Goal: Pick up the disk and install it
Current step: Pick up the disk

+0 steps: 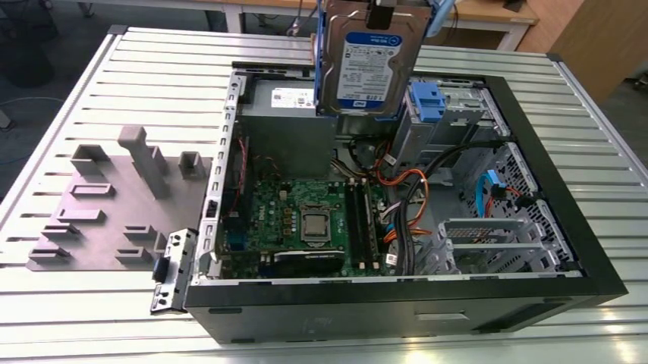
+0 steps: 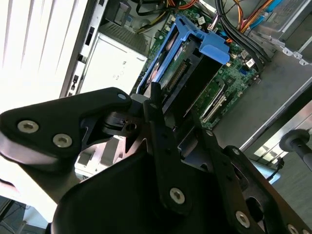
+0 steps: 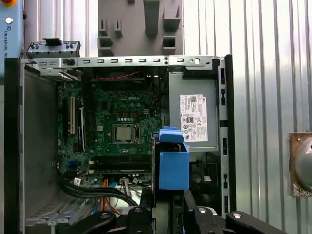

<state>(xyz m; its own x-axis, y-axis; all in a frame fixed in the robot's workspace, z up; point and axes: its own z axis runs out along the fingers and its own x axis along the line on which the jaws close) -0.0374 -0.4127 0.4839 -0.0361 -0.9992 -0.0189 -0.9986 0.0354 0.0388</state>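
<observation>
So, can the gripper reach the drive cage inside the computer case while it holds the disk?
Probably yes. The gripper, shut on the disk, hangs above the open case; nothing seems to lie between it and the drive cage. Some cables lie lower beside the cage.

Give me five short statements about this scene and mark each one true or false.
1. The gripper is shut on the disk and holds it upright above the computer case. True.
2. The disk rests on the grey fixture plate. False: it hangs in the air, off the plate.
3. The case is open, with the motherboard exposed. True.
4. The power-supply box lies outside the case. False: it sits inside the case.
5. In the exterior view the disk's label is turned away from the camera. False: the white-and-blue label faces that camera.
</observation>
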